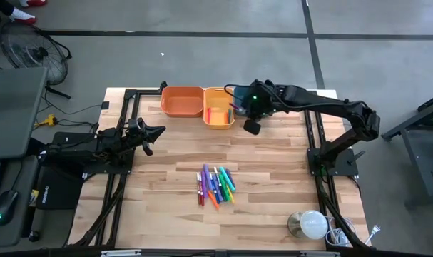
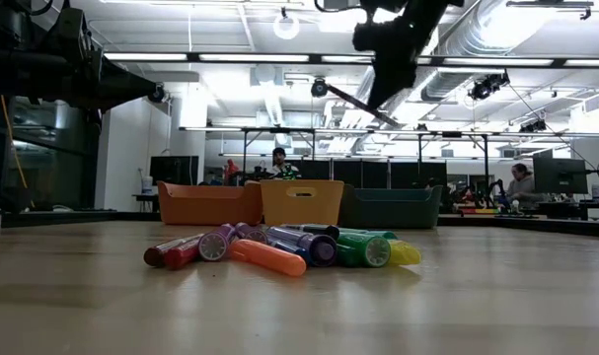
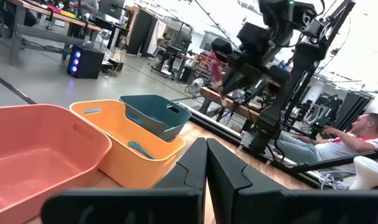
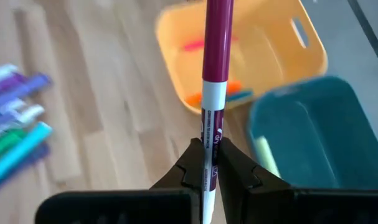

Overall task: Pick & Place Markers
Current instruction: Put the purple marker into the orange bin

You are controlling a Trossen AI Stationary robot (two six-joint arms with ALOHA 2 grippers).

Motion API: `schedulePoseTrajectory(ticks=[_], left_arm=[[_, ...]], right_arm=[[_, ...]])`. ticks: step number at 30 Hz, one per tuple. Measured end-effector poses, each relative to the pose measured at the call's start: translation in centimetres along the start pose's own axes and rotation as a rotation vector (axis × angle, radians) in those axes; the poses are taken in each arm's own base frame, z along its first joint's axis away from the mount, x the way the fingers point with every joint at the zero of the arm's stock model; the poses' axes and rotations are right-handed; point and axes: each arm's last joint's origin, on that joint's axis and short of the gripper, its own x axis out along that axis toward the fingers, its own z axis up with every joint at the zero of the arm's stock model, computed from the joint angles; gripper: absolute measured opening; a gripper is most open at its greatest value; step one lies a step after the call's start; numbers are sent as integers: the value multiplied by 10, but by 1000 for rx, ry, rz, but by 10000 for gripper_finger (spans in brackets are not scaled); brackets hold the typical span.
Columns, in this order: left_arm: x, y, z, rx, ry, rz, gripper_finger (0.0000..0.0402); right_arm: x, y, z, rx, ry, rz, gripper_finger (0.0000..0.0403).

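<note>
Right gripper [image 4: 207, 165] fingers pinched on magenta marker [image 4: 215, 68], held in air above yellow bin [image 1: 217, 114] and teal bin [image 4: 313, 134]. Left gripper [image 1: 153, 137] fingers pressed together, empty, waiting at table's left side. Remaining markers [image 1: 216, 185] piled at table [image 1: 273, 171] centre; orange bin [image 1: 182, 101] beside yellow one.

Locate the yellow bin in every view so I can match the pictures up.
High view: yellow bin at the table's far edge, between the orange bin and the right gripper.
Low view: centre background, behind the marker pile.
Left wrist view: middle bin of the three.
Right wrist view: behind the held magenta marker.
Shared landmark: the teal bin, always next to it.
</note>
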Motion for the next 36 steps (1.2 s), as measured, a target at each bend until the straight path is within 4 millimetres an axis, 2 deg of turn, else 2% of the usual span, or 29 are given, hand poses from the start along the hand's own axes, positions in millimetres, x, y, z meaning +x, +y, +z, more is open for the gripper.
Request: schedulePoseTrajectory(ticks=[7,16,23,26,33,36], left_arm=[[0,1,1,-3,-19,32,3],[0,1,1,-13,-21,33,3],[3,-2,2,-30,-21,1,10],[7,-6,8,-40,-44,-17,39],[22,-19,30,-16,-15,51,146],[32,-27,41,-28,-39,32,179]], right_arm=[[-1,15,10,-7,-106,32,15],[-3,23,20,69,-208,59,15],[-7,29,36,83,-377,120,15],[-7,30,42,88,-434,140,15],[-1,33,50,86,-494,216,15],[2,36,54,85,-526,254,15]])
